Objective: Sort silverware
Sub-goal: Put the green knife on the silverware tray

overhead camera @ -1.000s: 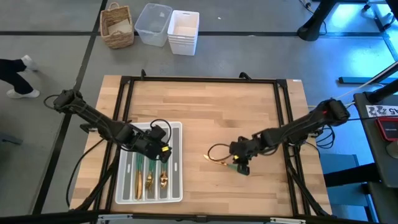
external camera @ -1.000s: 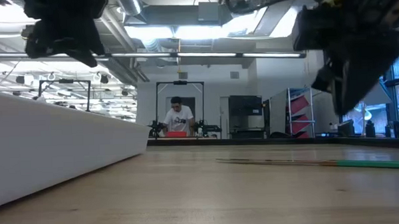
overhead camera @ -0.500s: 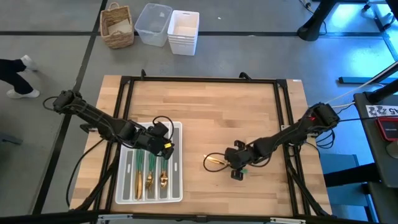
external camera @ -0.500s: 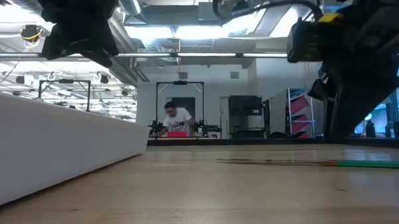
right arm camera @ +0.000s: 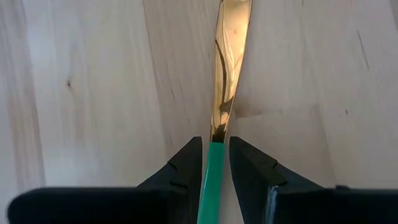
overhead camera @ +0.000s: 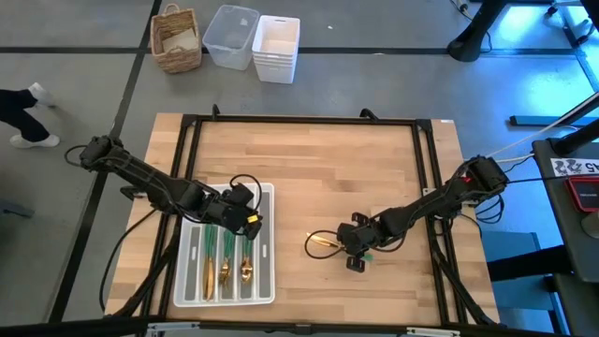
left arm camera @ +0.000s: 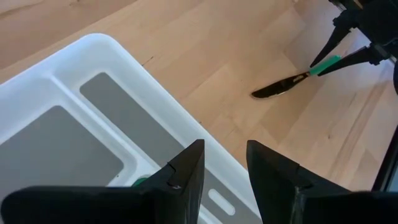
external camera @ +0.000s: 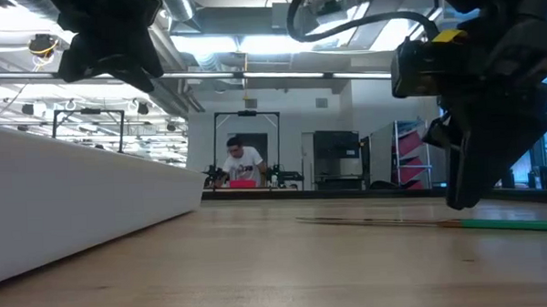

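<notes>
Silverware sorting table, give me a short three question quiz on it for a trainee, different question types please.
1. True or false: the knife on the wooden table lies inside the white tray.
2. Which gripper straddles the knife's green handle? A. left gripper B. right gripper
3. Fill in: the left gripper hovers over the white ____.

Key
1. False. The knife lies on bare wood, apart from the tray.
2. B. The right gripper has a finger on each side of the handle, which still rests on the table.
3. tray
</notes>
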Controlling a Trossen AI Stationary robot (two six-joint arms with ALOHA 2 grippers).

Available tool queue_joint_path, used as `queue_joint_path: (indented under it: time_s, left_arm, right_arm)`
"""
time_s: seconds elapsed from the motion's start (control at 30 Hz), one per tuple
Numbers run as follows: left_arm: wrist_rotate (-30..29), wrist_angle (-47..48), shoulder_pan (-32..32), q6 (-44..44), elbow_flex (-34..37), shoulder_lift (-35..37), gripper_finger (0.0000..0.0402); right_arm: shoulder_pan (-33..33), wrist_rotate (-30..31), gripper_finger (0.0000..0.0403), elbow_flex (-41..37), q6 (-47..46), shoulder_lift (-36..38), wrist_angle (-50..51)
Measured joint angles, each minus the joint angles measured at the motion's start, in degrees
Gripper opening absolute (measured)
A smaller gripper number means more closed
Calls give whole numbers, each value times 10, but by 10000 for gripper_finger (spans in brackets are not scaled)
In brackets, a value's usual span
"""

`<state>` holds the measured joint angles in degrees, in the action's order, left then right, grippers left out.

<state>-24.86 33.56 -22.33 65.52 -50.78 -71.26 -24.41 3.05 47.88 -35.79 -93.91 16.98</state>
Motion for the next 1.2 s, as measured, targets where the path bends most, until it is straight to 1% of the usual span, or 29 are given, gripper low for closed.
queue_joint_path:
  time_s: [0.37, 0.47, 0.57, 0.7, 0.93, 1.03, 1.2]
  left_arm:
    - [0, 0, 0, 0, 0, 0, 113]
    - [0, 0, 0, 0, 0, 0, 113]
    - [0, 1, 0, 0, 0, 0, 113]
    - [0, 3, 0, 0, 0, 0, 113]
    - [0, 3, 0, 0, 0, 0, 113]
    - [0, 3, 0, 0, 0, 0, 113]
    - [0, 3, 0, -4, 0, 0, 113]
  right_arm:
    - [0, 8, 83, 0, -12, 0, 2]
    - [0, 8, 83, 0, -16, -10, 0]
    - [0, -8, 83, 0, -19, -27, -7]
    - [0, -12, 83, 2, -40, -44, -8]
    - [0, 28, 82, 2, -43, -51, 5]
    - [0, 47, 72, 2, -31, -52, 17]
    - [4, 62, 28, 2, 3, -52, 32]
